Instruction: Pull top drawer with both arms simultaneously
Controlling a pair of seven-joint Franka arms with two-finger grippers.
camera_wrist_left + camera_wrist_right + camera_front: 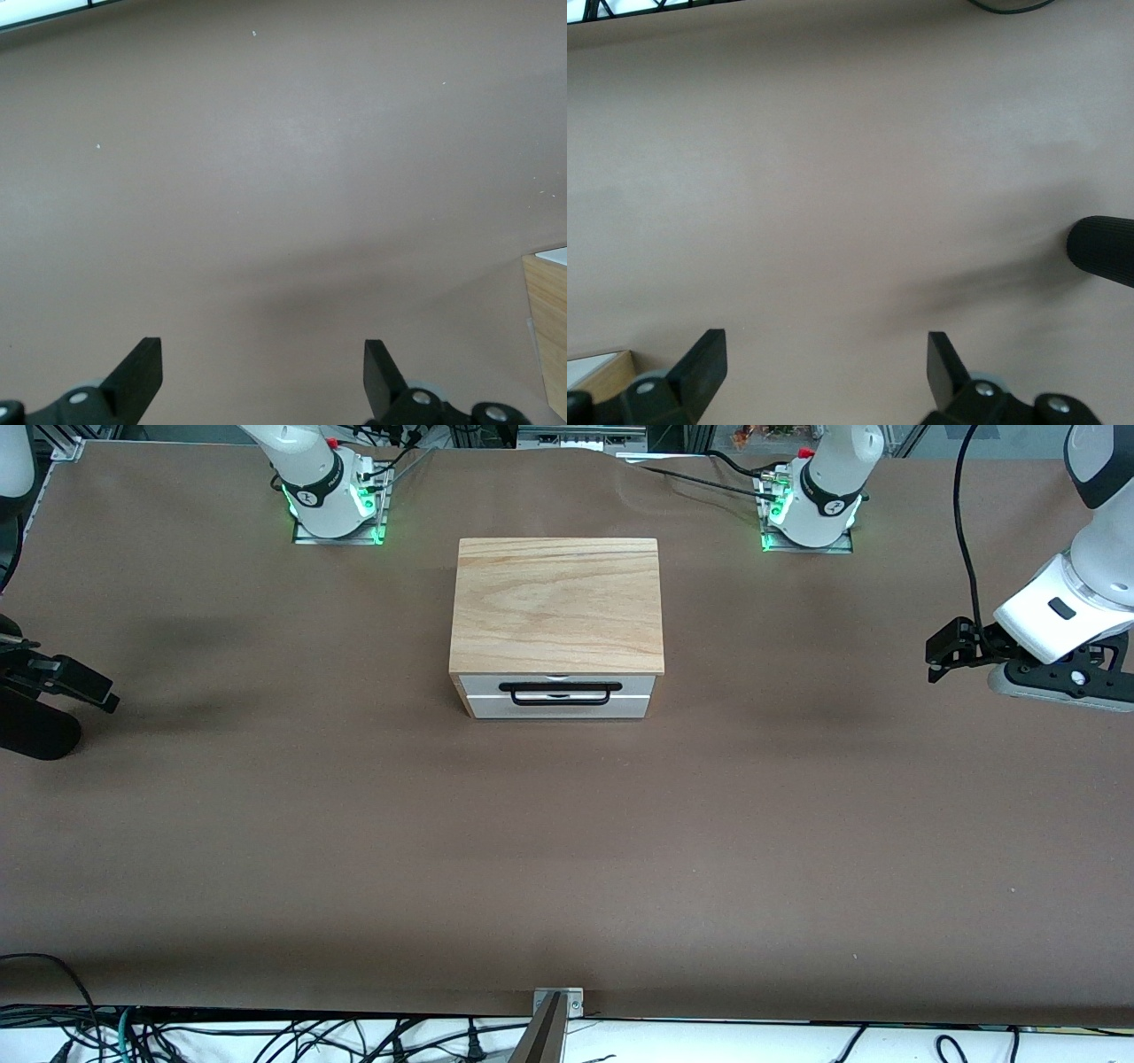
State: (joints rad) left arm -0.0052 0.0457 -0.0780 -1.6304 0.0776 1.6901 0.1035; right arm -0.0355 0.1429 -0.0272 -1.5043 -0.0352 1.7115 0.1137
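Note:
The top drawer (483, 683) is a thin white front under the box's wood top, shut flush, with a black wire bar handle (560, 688) across its middle. My left gripper (935, 660) hangs open and empty over the bare table at the left arm's end, well apart from the box; in the left wrist view (263, 376) its fingers (142, 367) stand wide apart. My right gripper (99, 691) hangs open and empty over the table at the right arm's end; the right wrist view (827, 372) shows its fingers (707, 363) wide apart.
The box's wood top slab (558, 602) stands at mid-table between the arm bases (332, 500) (811, 509). A box corner shows in the left wrist view (549, 336) and the right wrist view (602, 372). A metal bracket (556, 1010) and cables lie at the table's near edge.

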